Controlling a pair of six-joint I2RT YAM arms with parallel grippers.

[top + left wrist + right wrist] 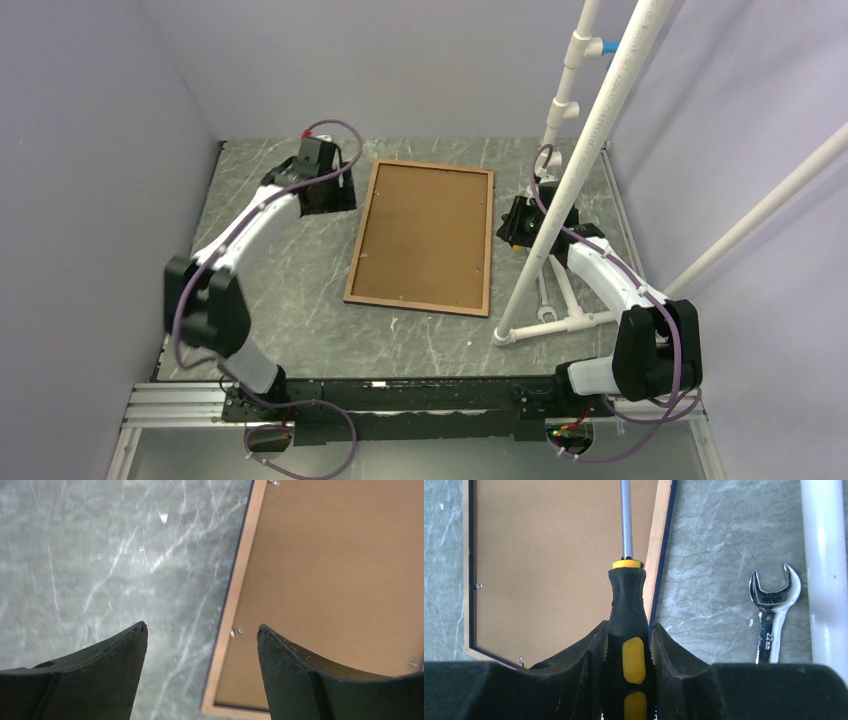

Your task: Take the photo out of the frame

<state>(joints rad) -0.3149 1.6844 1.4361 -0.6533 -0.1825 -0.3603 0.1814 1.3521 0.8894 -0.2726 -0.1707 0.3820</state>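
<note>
Frame (239,575) back-up; edge between spread left jaws; right jaws clamp screwdriver (626,610).

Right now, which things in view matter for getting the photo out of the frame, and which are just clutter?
Job:
frame, face down
photo, brown back up inside it
screwdriver, in right gripper
left gripper, open

Lying about:
wrench
white pipe stand

1. Soft, even light; top view sharp, shadows faint.
2. Left wrist view blurred: frame (235,580) edge soft, pale glare on the bench (100,555).
3. Right wrist view crisp; the screwdriver (626,605) shaft glints.
</note>
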